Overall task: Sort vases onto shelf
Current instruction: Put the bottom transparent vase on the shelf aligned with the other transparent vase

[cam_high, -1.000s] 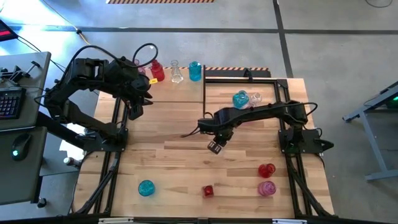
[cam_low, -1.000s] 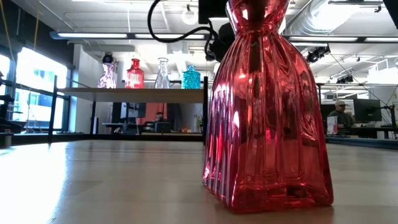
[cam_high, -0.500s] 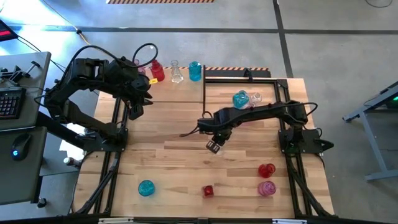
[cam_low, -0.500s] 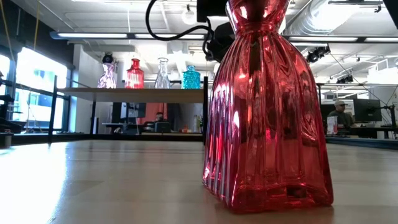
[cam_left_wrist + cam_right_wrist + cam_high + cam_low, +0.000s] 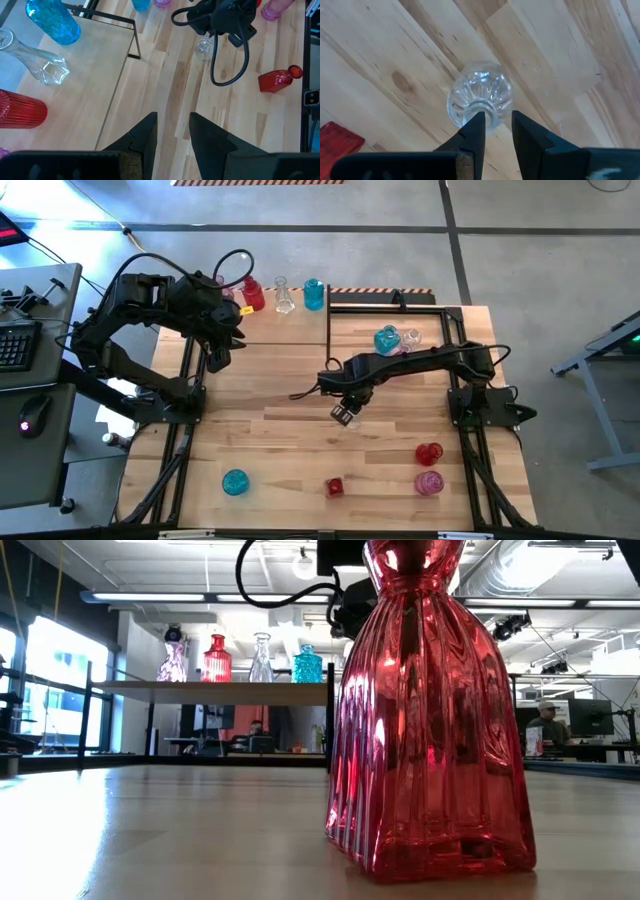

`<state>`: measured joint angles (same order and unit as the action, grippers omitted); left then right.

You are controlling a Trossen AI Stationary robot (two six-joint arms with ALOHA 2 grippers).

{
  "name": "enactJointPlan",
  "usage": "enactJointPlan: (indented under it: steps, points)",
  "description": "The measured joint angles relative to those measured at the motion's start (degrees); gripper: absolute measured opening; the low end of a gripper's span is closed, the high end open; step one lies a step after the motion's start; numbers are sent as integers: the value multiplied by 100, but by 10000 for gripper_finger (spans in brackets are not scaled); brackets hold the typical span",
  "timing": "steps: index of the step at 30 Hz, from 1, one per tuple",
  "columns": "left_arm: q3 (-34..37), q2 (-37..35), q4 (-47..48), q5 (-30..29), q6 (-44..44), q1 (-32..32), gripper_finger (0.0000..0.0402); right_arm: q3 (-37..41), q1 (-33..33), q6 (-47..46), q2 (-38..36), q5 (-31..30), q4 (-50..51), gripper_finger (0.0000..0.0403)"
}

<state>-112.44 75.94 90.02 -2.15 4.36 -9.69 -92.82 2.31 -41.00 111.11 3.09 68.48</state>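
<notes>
Four vases stand in a row on the shelf (image 5: 270, 330) at about 11 o'clock on the table, seen from above: a pink vase (image 5: 173, 660), a red ribbed vase (image 5: 252, 294), a clear bottle vase (image 5: 284, 297) and a blue vase (image 5: 314, 294), each just beside the next. The left gripper (image 5: 218, 358) hangs over the shelf's near edge at roughly 9 o'clock; its fingers (image 5: 146, 134) stand slightly apart with nothing between them.

The right gripper (image 5: 343, 414) sits near the table's centre. In its wrist view the fingers (image 5: 475, 131) straddle the neck of a clear round vase (image 5: 480, 97) seen from directly above, still part open; firm contact on both sides cannot be told.

At 1 o'clock, behind the right arm: a teal vase (image 5: 387, 340) touching a clear vase (image 5: 410, 337), with a hint of pink partly hidden under the arm.

Along the near edge, 5 to 7 o'clock: a blue round vase (image 5: 235, 481), a small red vase (image 5: 335, 487), a pink round vase (image 5: 428, 482) and a red round vase (image 5: 428, 453) just beyond it. The small red vase fills the low view, upright.
</notes>
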Motion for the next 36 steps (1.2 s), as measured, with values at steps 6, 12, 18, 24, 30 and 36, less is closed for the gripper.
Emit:
enactJointPlan:
  steps: [6, 12, 18, 24, 30, 36]
  points:
    - [0, 0, 0, 0, 0, 0, 104, 0, 0, -159, 0, 15, 33, 76]
    - [0, 0, 0, -2, -2, 0, 104, 0, 8, 131, 0, -30, 153, 76]
    - [0, 0, 0, -2, 0, 0, 104, 0, 42, 106, -2, -157, 66, 76]
    - [0, 0, -4, -2, 4, 0, 104, 0, 103, 97, -2, -151, 61, 76]
    - [0, 2, -9, -5, 8, 0, 104, -2, 190, 103, 66, -181, 19, 76]
    - [0, 2, -30, -104, 14, 0, 104, -2, 188, 97, 109, -201, 45, 76]
